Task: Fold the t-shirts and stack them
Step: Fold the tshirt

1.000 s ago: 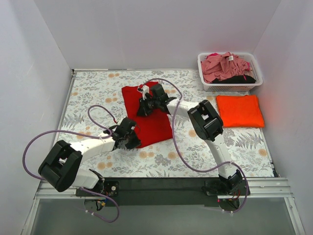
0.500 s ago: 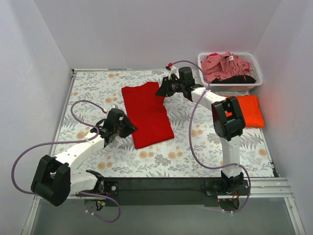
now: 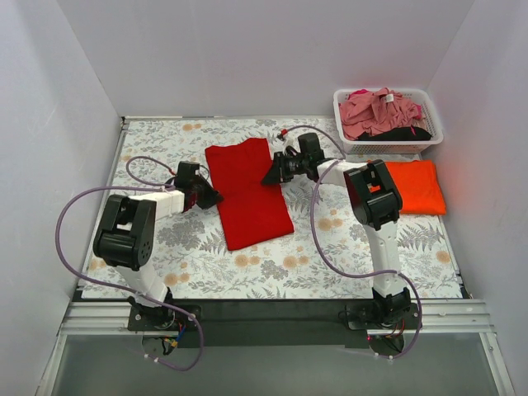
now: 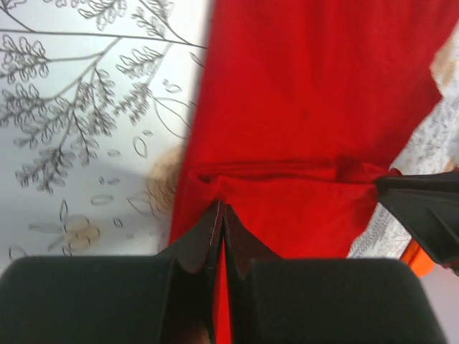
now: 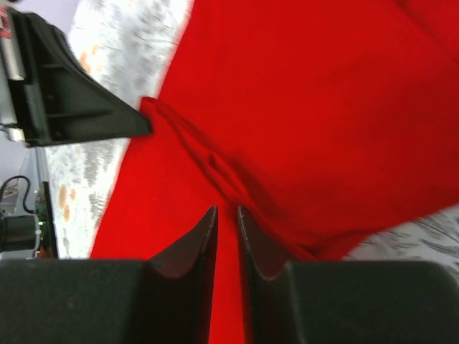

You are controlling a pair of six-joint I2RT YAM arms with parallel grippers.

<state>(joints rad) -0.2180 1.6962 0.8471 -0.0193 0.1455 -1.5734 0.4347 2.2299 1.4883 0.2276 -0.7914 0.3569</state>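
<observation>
The red t-shirt lies flat on the table as a long folded strip. My left gripper is at its left edge, jaws shut on the red cloth. My right gripper is at its right edge, jaws nearly closed on the cloth. A taut crease runs across the shirt between the two grippers. The orange t-shirt lies folded at the right. The pink t-shirt and the black t-shirt lie crumpled in the basket.
The white lattice basket stands at the far right corner, just behind the orange shirt. The floral table cloth covers the table. White walls close the left, far and right sides. Purple cables loop beside both arms.
My left gripper has moved from the shirt's near left corner up along its left edge. My right gripper has come back from the far right corner down to the right edge.
</observation>
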